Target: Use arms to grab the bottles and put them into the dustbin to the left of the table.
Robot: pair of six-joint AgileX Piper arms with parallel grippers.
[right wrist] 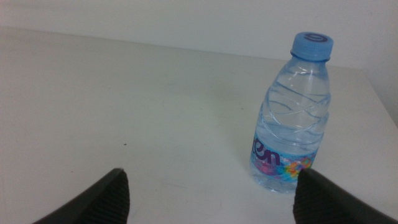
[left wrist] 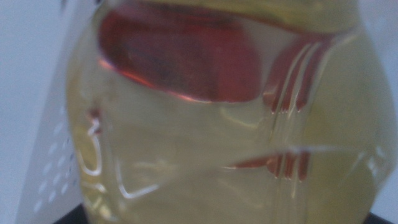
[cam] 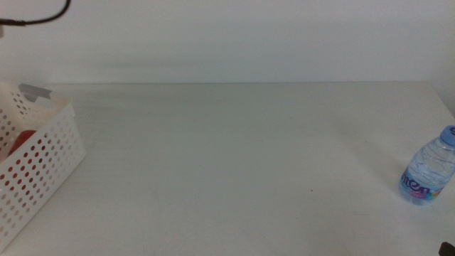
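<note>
A yellowish tea bottle (left wrist: 217, 143) fills the left wrist view, held close to the camera with my left gripper shut on it; only dark corners of its jaws show. Through the bottle I see the red can (left wrist: 180, 56), and beside it a perforated wall of the dustbin (left wrist: 53, 168). The middle view shows the white dustbin (cam: 43, 156) at the table's left edge with the red can (cam: 25, 140) inside. At the table's right edge stands the small blue-capped water bottle (cam: 430, 167). My right gripper (right wrist: 211, 199) is open a short way before the water bottle (right wrist: 292, 118), nothing between its jaws.
The white table (cam: 234, 156) runs back to a white wall. A black cable (cam: 50, 14) hangs at the upper left. Of my arms, only a dark tip of the right gripper shows in the middle view.
</note>
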